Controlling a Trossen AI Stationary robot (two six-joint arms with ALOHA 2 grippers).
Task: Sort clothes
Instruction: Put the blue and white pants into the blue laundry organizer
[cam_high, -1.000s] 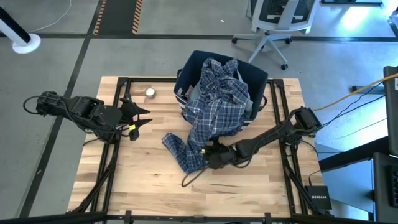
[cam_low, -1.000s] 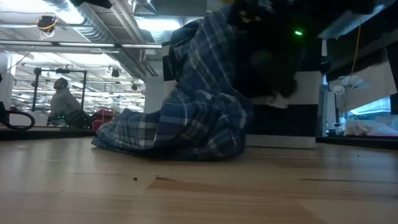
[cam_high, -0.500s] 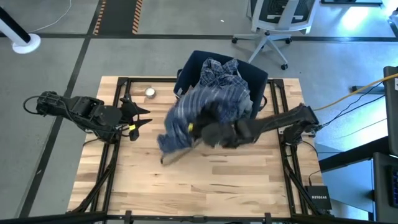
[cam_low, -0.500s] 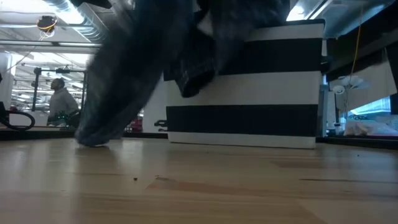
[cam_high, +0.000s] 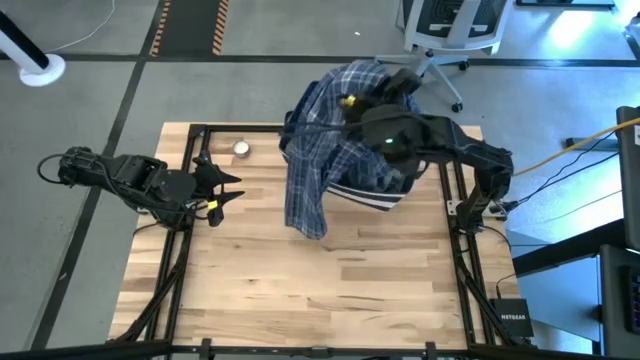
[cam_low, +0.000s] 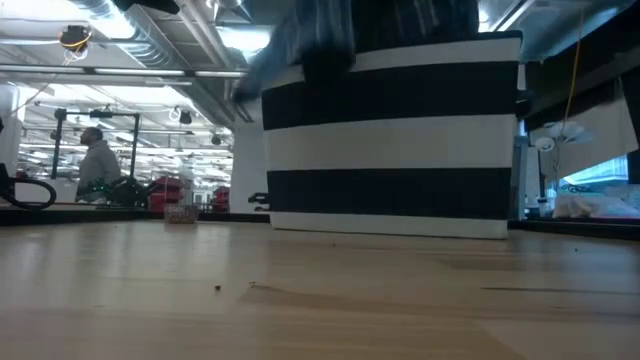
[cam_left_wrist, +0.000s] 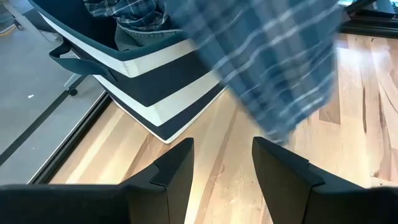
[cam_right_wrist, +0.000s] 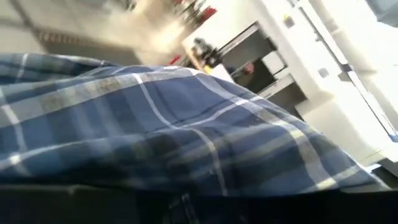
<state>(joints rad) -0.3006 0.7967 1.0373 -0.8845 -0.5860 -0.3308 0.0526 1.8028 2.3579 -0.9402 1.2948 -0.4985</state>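
One plaid shirt (cam_high: 330, 140) is in the air, lifted by the right gripper (cam_high: 365, 98) above the bin (cam_high: 372, 196) at about 1 o'clock from the table's middle; a long tail of it hangs down over the bin's near-left side toward the wood. The shirt covers the right gripper's fingers, so whether they are pinched on the cloth cannot be told, though the shirt hangs from that spot. One more garment, light blue denim (cam_left_wrist: 140, 38), lies inside the bin with plaid folds beside it.

One bin stands at the table's 12 to 1 o'clock edge, dark with white stripes.

The left gripper (cam_high: 222, 192) waits at 9 o'clock, high over the wood, its jaws apart and holding nothing.

One small round silver object (cam_high: 241, 149) sits at 11 o'clock.

The table (cam_high: 300, 290) is pale wood planks with a black frame along its sides. One white office chair (cam_high: 440, 35) stands on the grey floor beyond the bin. In the low view one person (cam_low: 100, 160) stands far back in a bright workshop.
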